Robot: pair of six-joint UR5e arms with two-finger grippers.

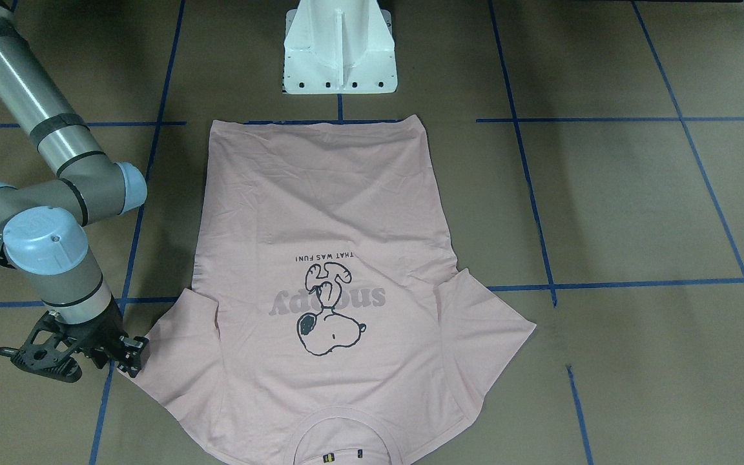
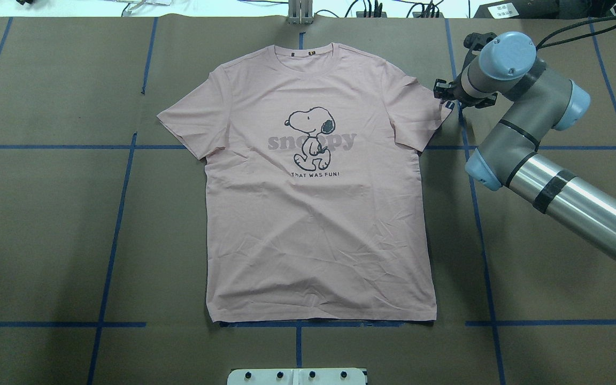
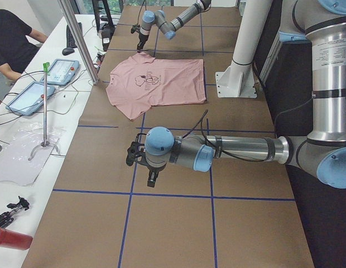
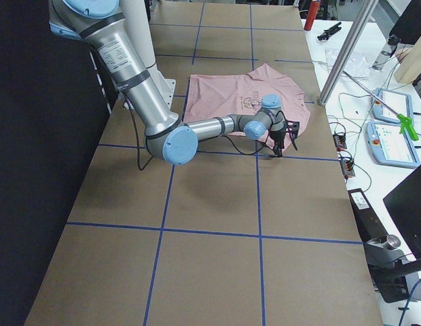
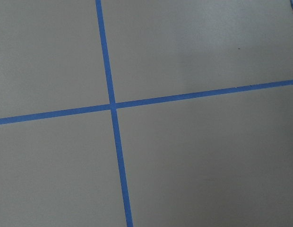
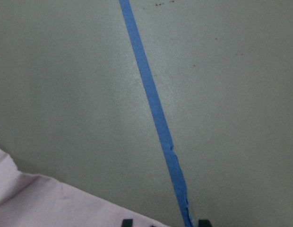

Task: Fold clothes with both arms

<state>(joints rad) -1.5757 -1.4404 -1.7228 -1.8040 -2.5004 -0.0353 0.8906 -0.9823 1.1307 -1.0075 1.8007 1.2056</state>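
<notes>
Brown-papered bench [image 2: 46, 240], gridded with blue tape [image 2: 46, 324]. Spread flat at its middle, print up: the pink T-shirt [image 2: 318, 224], no fold made yet. At one sleeve [image 2: 420, 112] tip, the right arm [image 2: 570, 198], jaws parted at the hem, nothing clamped. Well apart over bare paper, the left arm [image 3: 245, 148], its jaws impossible to judge. All folding seemingly left to do.

T-shirt [image 2: 318, 240]: pale pink, plain ground. Cartoon dog print [image 2: 312, 138]: black outline, solid black ear. Lettering [image 2: 281, 142]: mauve, with a smaller black caption line beneath. Table cover [image 2: 35, 230]: flat brown, gridded with blue tape lines [image 2: 120, 214]. Right arm [image 2: 532, 107]: silver-grey tubes, light blue joint caps, black bands. Right gripper [image 1: 132, 354]: black. Pedestal base [image 1: 340, 51]: white.
</notes>
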